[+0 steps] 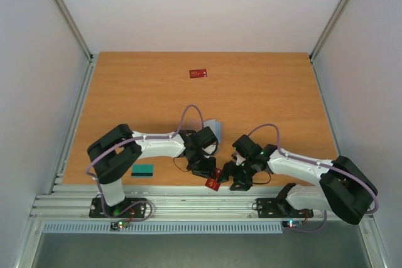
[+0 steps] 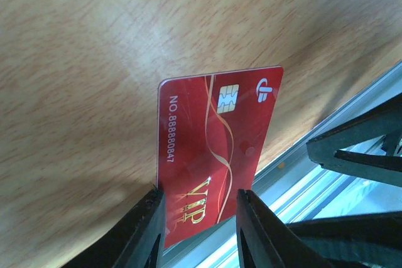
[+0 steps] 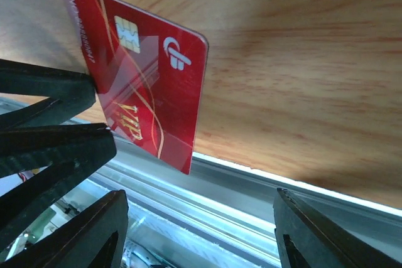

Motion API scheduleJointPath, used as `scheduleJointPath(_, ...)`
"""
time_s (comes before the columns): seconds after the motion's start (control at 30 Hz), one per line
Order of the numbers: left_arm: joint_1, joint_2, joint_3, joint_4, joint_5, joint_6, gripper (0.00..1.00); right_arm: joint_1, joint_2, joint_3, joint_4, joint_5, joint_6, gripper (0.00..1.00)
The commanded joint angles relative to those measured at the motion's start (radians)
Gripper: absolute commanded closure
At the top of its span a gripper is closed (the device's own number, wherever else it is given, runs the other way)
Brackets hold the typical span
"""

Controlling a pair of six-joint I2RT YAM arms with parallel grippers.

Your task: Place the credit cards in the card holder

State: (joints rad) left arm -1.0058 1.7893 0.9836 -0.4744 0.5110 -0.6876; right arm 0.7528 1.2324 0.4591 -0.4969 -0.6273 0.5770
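Note:
My left gripper [image 1: 210,176] is at the table's near edge, its fingers partly closed over a red VIP card [image 1: 213,184]. The card [image 2: 217,149] overhangs the edge onto the metal rail. It also shows in the right wrist view [image 3: 147,86]. My right gripper [image 1: 231,179] is wide open and empty just right of that card, its fingers [image 3: 314,230] over the rail. A second red card [image 1: 198,73] lies far back. The teal-green card [image 1: 142,170] lies by the left arm. A pale blue flat piece, seemingly the card holder [image 1: 216,128], lies mostly hidden behind the left wrist.
A metal rail [image 1: 188,206] runs along the near table edge under both grippers. Light walls stand on the left, right and back of the wooden table [image 1: 270,92]. The two grippers are close together, almost touching.

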Motion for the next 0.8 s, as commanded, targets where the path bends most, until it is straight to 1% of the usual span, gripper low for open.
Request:
scheduleJointPath(0.0,-0.011,0.052,-0.015,0.019,-0.006,-0.004,0.67,0.010,0.002,-0.032,0.081,-0.020,0.053,0.36)
scheduleJointPath(0.43,-0.011,0.044,-0.037,0.043,0.040,-0.047,0.69,0.035,0.036,-0.117,0.261,-0.014,0.145,0.41)
scheduleJointPath(0.67,-0.011,0.048,-0.063,0.077,0.070,-0.067,0.72,0.045,0.052,-0.157,0.368,-0.008,0.186,0.44)
scheduleJointPath(0.77,-0.011,0.048,-0.077,0.101,0.091,-0.079,0.73,0.046,0.047,-0.171,0.394,0.002,0.197,0.46)
